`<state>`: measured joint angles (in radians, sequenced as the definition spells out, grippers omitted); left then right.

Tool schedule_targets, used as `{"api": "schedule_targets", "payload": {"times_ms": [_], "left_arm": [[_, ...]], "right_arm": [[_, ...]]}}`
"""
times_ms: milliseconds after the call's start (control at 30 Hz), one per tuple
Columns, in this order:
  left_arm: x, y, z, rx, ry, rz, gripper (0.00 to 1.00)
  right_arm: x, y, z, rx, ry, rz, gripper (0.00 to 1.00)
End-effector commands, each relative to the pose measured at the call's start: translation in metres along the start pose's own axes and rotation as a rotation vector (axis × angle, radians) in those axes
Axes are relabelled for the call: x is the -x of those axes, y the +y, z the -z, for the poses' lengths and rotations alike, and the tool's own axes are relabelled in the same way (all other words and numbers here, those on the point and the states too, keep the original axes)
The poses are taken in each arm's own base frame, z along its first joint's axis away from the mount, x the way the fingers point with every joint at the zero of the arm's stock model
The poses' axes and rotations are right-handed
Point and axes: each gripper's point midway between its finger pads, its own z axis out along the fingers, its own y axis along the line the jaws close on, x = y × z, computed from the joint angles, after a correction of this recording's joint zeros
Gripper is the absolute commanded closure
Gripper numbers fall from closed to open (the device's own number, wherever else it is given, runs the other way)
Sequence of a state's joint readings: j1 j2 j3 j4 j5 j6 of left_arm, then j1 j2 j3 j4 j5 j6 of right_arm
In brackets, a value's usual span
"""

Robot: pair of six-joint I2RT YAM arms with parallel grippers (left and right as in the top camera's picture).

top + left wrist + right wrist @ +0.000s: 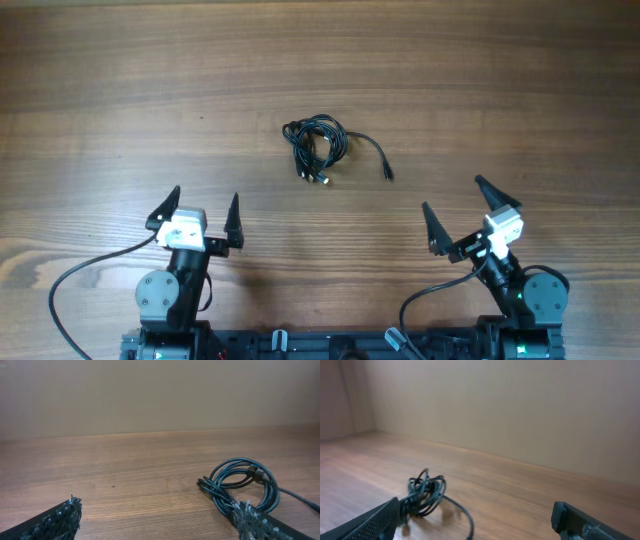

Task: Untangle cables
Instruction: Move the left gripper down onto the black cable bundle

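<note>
The cables [317,146] are thin black cords in a small knotted bundle at the table's middle, with one loose end [383,160] trailing right to a small plug. The bundle also shows in the left wrist view [243,484] and in the right wrist view [424,492]. My left gripper [204,214] is open and empty, near the front edge, left of and nearer than the bundle; its fingers show in its wrist view [155,517]. My right gripper [458,214] is open and empty, right of and nearer than the bundle; its fingers show in its wrist view [477,520].
The wooden table [120,90] carries nothing else. Thicker black arm wires loop by the left arm base [70,280] and the right arm base [430,295] at the front edge. A plain wall stands behind the table [160,395].
</note>
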<state>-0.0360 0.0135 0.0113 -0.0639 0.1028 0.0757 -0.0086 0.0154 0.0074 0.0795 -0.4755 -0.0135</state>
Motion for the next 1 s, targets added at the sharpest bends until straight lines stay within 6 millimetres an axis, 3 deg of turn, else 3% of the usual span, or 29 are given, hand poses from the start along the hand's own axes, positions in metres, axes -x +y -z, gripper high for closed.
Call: {"api": "schedule_targets", "payload": {"times_ms": [0,333,567,800,967], "left_arm": [[0.017,-0.005,0.003,-0.031,-0.04,0.034,0.0],[0.053,-0.027,0.013,-0.156,-0.072,0.051,0.0],[0.075,-0.045,0.009,-0.267,0.022,0.069,0.0],[0.096,-0.061,-0.017,-0.386,0.227,0.132,0.0],[0.1,-0.077,-0.053,-0.513,0.421,0.222,0.0]], "right_arm": [[0.003,0.011,0.001,0.06,-0.005,0.004,0.0],[0.009,0.013,-0.002,0.088,0.067,-0.033,0.0],[0.027,0.014,-0.013,0.13,0.146,-0.084,0.0],[0.046,0.007,-0.034,0.156,0.329,-0.199,0.0],[0.05,-0.001,-0.049,0.157,0.489,-0.298,0.0]]}}
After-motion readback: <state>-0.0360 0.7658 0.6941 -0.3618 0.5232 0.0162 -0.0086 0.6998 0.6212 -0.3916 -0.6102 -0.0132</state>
